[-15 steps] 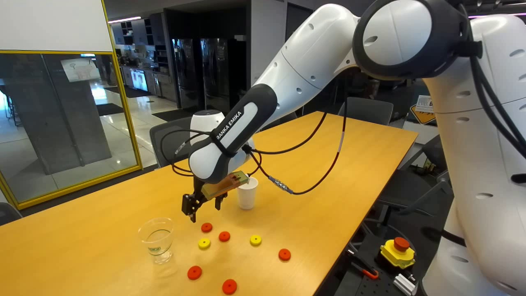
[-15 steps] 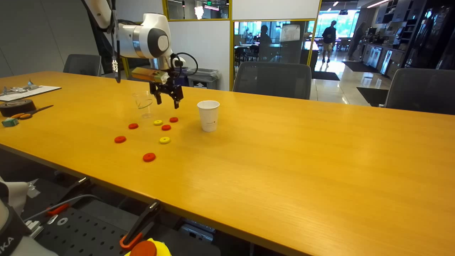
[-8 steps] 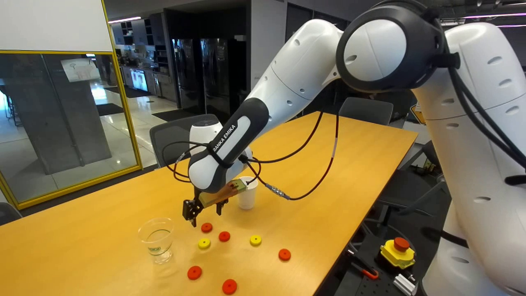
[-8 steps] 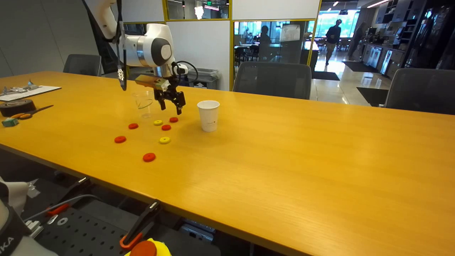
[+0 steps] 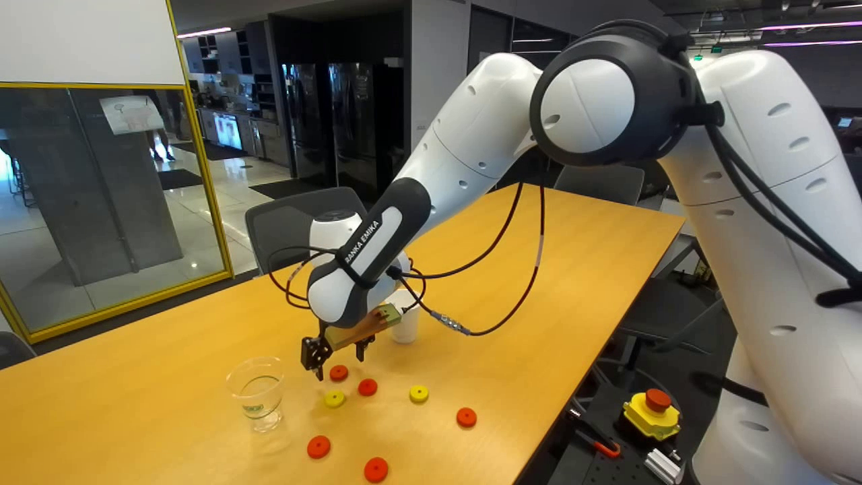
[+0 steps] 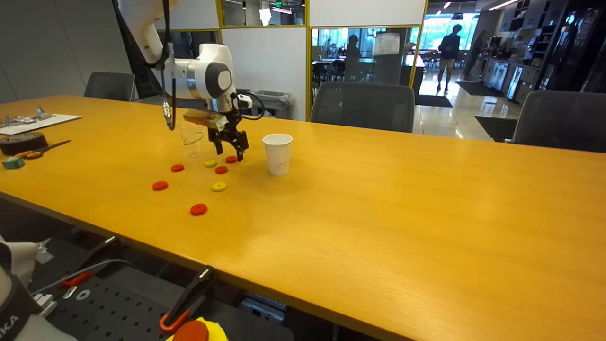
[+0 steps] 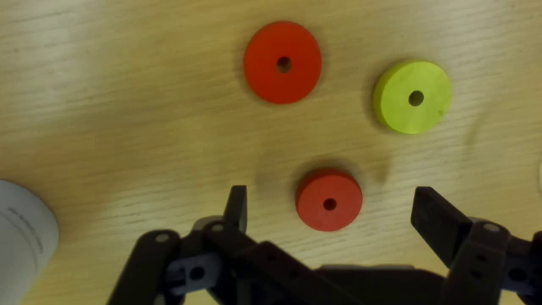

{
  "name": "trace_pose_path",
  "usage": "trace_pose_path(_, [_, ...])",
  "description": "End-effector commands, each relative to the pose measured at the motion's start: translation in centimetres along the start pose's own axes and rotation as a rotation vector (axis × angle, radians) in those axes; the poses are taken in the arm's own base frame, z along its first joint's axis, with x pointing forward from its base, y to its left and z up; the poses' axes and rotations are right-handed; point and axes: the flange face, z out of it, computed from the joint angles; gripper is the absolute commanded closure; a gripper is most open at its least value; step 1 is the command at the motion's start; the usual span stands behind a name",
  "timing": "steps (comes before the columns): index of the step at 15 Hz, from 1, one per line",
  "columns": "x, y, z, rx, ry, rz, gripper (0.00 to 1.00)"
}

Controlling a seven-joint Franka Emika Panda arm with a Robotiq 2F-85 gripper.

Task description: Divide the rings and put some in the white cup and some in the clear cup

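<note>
My gripper (image 7: 331, 190) is open, pointing down low over the table. In the wrist view a red ring (image 7: 329, 204) lies between its spread fingers, apart from both. Another red ring (image 7: 283, 62) and a yellow ring (image 7: 413, 97) lie just beyond. Further rings lie flat and scattered, among them a yellow ring (image 5: 419, 393) and red rings (image 5: 466, 417) in both exterior views. The white cup (image 6: 278, 154) stands upright beside the gripper, partly behind the arm in an exterior view (image 5: 405, 331). Upright on the gripper's opposite side is the clear cup (image 5: 258, 394).
A black tape roll (image 6: 23, 143), scissors (image 6: 45, 149), a small green block (image 6: 13, 163) and a clipboard (image 6: 40, 124) lie at the table's far end. Chairs (image 6: 362, 106) line the table. Near the arm's base sits a red button on a yellow base (image 5: 652, 412).
The arm has come down, bringing the open gripper lower, close over the red ring near the white cup. Rings and cups have stayed in place. A person in the background has walked.
</note>
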Motion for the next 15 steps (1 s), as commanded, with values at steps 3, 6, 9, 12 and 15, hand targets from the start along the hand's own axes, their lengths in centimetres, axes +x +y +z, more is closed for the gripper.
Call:
trace_pose_path(3, [0.6, -1.0, 1.5, -0.004, 0.002, 0.011, 0.0])
trace_pose_path(6, [1.0, -0.9, 1.5, -0.009, 0.01, 0.011, 0.0])
trace_pose_path(9, [1.6, -0.5, 1.0, -0.017, 0.024, 0.014, 0.0])
trace_pose_path(12, [1.9, -0.2, 0.9, -0.023, 0.028, 0.017, 0.0])
trace_pose_path(15, [1.9, -0.3, 1.1, -0.025, 0.022, 0.014, 0.0])
